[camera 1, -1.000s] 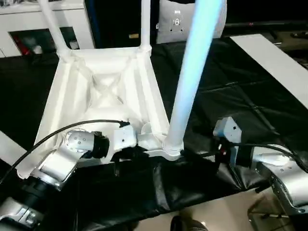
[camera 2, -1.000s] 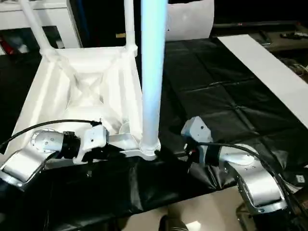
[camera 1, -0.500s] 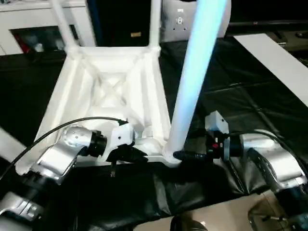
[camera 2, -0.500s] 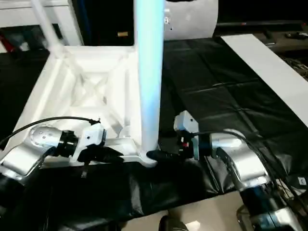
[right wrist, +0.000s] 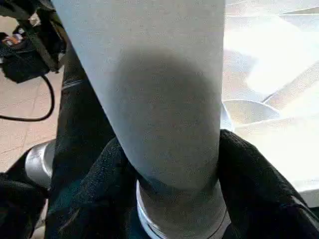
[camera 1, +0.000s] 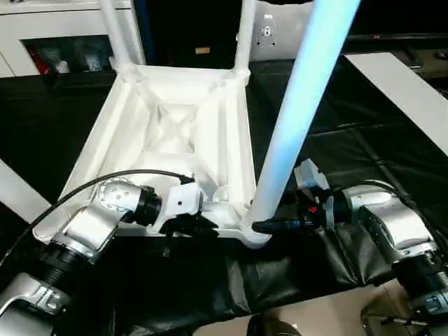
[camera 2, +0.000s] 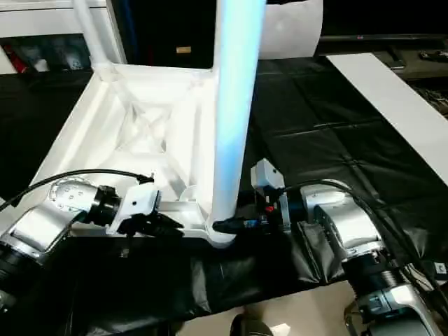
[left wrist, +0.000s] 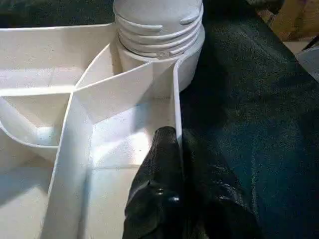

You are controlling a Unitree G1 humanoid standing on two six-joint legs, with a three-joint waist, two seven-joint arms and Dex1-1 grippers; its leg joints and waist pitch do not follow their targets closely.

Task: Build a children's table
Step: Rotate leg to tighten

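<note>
The children's table top [camera 1: 175, 126] lies upside down on a black cloth. Two white legs [camera 1: 117, 31] [camera 1: 243, 35] stand in its far corner sockets. A third leg [camera 1: 294, 126] rises from the near right socket [left wrist: 159, 30], its ribbed end seated there. My left gripper [camera 1: 201, 222] is shut on the top's near rim just left of that socket; its fingers [left wrist: 167, 154] pinch the thin wall. My right gripper [camera 1: 262, 226] comes in from the right and is shut around the base of the near leg, with black fingers [right wrist: 107, 169] pressed on both sides.
The black cloth [camera 1: 350, 140] covers the workbench, whose front edge runs just below my forearms, with floor [camera 1: 315, 315] beyond. A long white board [camera 1: 406, 91] lies at the right and a white strip [camera 1: 17, 192] at the left. White cabinets [camera 1: 63, 35] stand behind.
My right gripper has moved left to the near leg's base and closed around it. The left gripper still holds the rim. The camera has shifted a little.
</note>
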